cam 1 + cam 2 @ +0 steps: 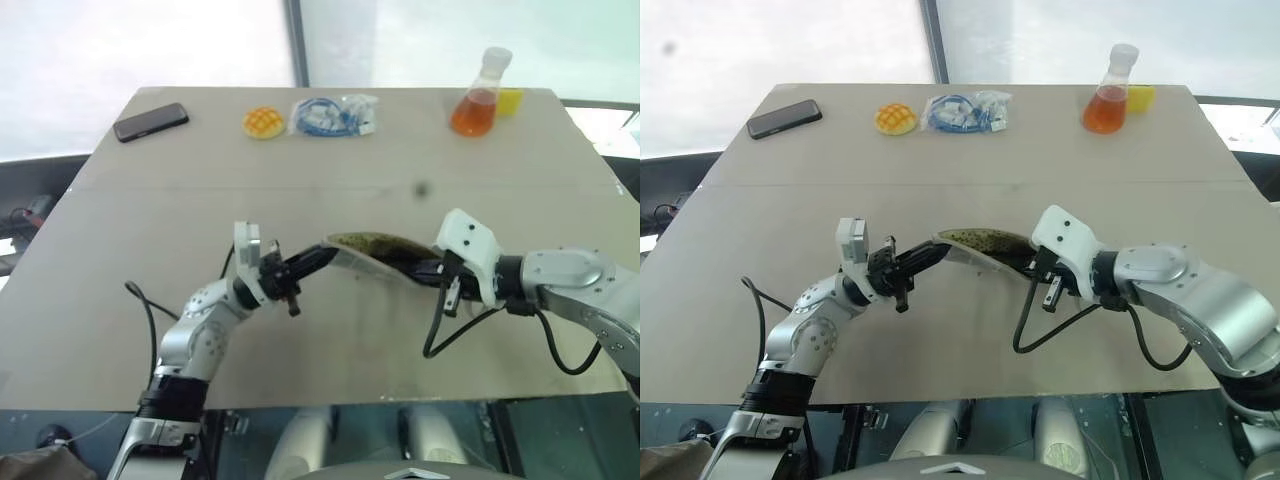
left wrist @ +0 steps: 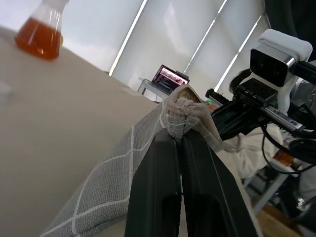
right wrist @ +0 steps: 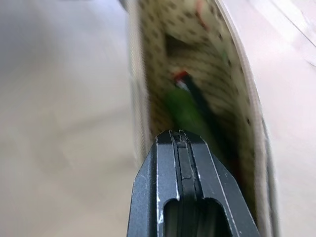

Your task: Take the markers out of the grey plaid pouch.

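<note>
At frame centre, the grey plaid pouch [image 1: 365, 252] is pinched between both grippers; if tilted, the 2 markers [image 3: 185, 106] could be spilled.

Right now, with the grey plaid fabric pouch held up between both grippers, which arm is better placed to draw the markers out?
Probably the right: its right gripper points into the grey plaid fabric pouch, near the markers, while the left gripper is shut on the pouch's end.
</note>
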{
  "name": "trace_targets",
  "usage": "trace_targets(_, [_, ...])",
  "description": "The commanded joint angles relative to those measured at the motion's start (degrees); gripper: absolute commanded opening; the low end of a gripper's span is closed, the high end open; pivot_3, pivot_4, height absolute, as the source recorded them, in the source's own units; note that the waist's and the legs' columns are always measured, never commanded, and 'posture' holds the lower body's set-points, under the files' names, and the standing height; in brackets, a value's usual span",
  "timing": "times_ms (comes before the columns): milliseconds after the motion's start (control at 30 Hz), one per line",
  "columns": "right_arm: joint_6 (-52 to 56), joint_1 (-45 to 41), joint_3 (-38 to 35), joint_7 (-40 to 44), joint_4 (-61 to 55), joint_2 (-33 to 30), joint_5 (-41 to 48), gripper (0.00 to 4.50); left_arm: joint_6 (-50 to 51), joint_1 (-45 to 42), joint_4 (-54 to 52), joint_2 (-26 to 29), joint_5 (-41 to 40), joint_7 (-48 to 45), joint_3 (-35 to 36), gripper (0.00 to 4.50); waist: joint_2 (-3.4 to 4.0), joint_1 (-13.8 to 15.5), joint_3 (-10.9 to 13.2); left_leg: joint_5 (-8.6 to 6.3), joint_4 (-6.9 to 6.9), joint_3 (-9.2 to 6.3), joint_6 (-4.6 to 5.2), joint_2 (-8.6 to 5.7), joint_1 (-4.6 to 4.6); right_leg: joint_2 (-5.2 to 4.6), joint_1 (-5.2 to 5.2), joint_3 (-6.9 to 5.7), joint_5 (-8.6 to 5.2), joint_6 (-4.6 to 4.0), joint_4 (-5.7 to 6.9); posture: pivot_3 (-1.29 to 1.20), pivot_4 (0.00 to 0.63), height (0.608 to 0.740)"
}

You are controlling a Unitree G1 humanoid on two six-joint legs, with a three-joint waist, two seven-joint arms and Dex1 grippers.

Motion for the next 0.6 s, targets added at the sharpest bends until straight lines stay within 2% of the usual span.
trace_targets(33, [-6.76,-2.66,8.55,-0.98,2.11,-0.23,-9.33,0.61,-0.57,0.98,0.26,0.57,2.64,-1.73,1.32,0.00,-0.01,0.04,-0.01,0.00,0.00,0.04,-0.01,0.01,0.01,0.00,-0.01,0.02,0.00,-0.01,0.00,0.00,0.150,0.740])
trace_targets(200, [-16.53,-3.43,17.25,-2.08,5.93,0.67,-22.12,2.70,-1.16,1.82,-0.07,0.35,5.37,-3.34,1.77,0.00,0.00,0.23,-0.01,0.00,-0.07,0.20,-0.02,-0.04,-0.06,-0.07,-0.07,0.10,0.14,-0.24,-0.13,0.00,0.150,0.740])
trace_targets(333, [-25.87,-6.81,24.14,-2.03,14.03,4.36,-32.98,2.70,0.44,1.65,-0.83,-0.39,5.50,-2.73,2.00,0.00,-0.01,0.09,-0.02,0.01,-0.16,0.20,-0.01,-0.14,-0.06,-0.12,-0.15,0.21,0.15,-0.23,-0.15,0.00,0.150,0.740])
trace_targets(433, [-34.28,-7.56,28.19,-4.98,24.54,11.06,-40.36,2.70,1.68,1.39,-1.50,-1.05,5.44,-2.56,1.73,0.00,-0.10,-0.05,-0.07,0.02,-0.25,0.22,-0.03,-0.14,0.01,-0.01,-0.17,0.21,0.15,-0.23,-0.10,0.00,0.150,0.740])
trace_targets(600, [-48.71,-7.62,29.78,-11.16,42.96,22.12,-47.82,2.70,3.42,1.04,-2.81,-1.94,5.75,-2.64,1.15,0.00,-0.12,-0.14,-0.09,0.13,-0.40,0.19,-0.20,-0.15,0.05,0.06,-0.25,0.26,0.17,-0.27,0.00,0.00,0.150,0.740])
